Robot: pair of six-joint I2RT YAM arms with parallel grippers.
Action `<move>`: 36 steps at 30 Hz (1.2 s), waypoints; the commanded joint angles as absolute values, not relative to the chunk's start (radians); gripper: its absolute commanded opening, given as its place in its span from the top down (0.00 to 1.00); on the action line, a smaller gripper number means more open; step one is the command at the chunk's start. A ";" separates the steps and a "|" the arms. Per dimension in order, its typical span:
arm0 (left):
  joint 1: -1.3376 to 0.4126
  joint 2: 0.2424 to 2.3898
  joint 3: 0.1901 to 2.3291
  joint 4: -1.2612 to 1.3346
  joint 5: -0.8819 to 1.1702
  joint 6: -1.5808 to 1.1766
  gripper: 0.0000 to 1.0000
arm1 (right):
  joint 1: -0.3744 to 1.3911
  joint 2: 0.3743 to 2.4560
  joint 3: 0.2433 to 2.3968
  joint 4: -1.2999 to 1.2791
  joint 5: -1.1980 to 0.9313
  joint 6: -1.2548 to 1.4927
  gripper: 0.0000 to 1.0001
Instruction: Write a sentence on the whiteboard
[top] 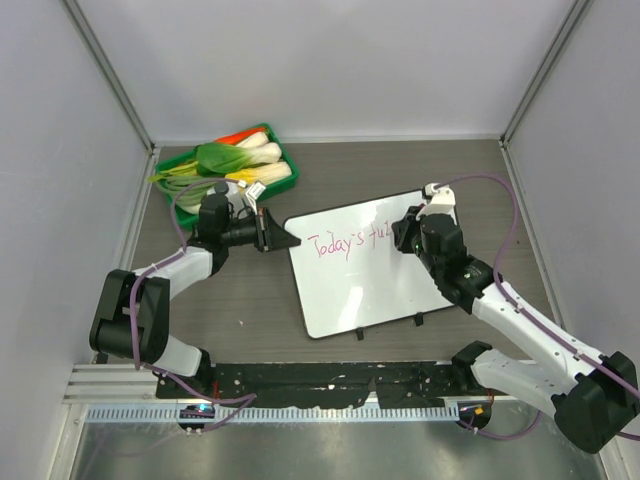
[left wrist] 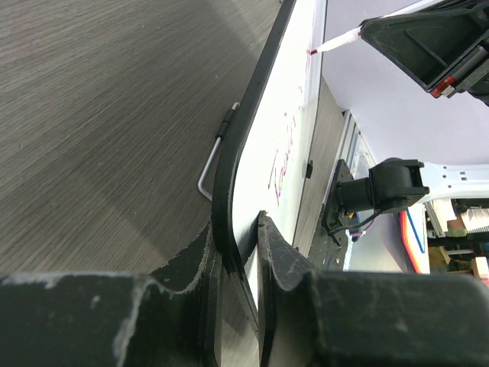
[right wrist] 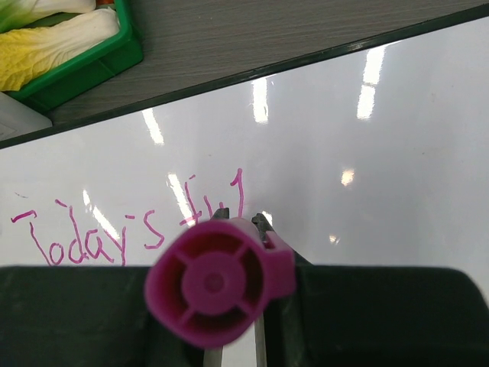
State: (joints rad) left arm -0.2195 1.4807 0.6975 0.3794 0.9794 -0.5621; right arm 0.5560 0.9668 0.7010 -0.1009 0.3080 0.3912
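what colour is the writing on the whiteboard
Pink-magenta writing, clearest in the right wrist view.

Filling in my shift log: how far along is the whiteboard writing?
Done: the sentence reads "Today's ful" on the whiteboard. In hand: right gripper holds the marker at the last letter; left gripper clamps the board's corner. Left: its remaining words.

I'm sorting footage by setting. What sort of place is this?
Probably a robot lab test cell: plain grey panels enclose the table, left arm and right arm are bolted at its edge, and a green tray holds vegetables.
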 commanded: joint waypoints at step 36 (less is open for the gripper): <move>-0.253 1.488 0.695 0.293 0.902 -0.387 1.00 | 0.474 1.032 0.813 -0.018 0.353 0.383 0.99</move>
